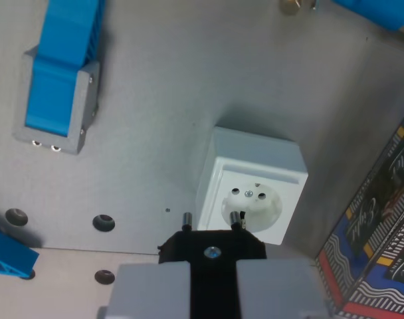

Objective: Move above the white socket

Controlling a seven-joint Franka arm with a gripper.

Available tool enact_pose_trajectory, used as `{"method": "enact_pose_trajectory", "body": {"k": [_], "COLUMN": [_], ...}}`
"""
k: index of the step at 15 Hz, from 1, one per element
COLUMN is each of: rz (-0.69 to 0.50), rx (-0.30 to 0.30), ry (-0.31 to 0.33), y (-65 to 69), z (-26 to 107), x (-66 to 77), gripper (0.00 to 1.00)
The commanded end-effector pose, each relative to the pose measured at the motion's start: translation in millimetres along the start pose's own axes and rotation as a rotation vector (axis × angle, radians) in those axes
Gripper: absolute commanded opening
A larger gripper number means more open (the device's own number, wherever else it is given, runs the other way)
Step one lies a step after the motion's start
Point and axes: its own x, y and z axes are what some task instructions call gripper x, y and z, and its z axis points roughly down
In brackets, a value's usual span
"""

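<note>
Two metal pins of a black plug (212, 247), pinched in the gripper (212, 282), hover at the white socket (253, 193); one pin overlaps its recessed face, the other lies just beside its wall over the table (155, 153). Descending now would likely jam that offset pin against the socket's rim.

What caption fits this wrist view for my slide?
Gripper holding a black plug, pins nearing the white socket on the grey board.
</note>
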Motion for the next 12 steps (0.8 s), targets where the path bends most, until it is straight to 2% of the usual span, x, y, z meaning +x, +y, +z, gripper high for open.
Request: {"method": "enact_pose_trajectory", "body": {"k": [1, 12], "rz": [0.142, 0.218], "rx": [0.024, 0.034], "ry": [0.122, 0.102], "y": [4.6, 17.9], "z": [14.1, 60.8], "x": [-11.9, -36.7], "gripper": [0.0, 0.0]}}
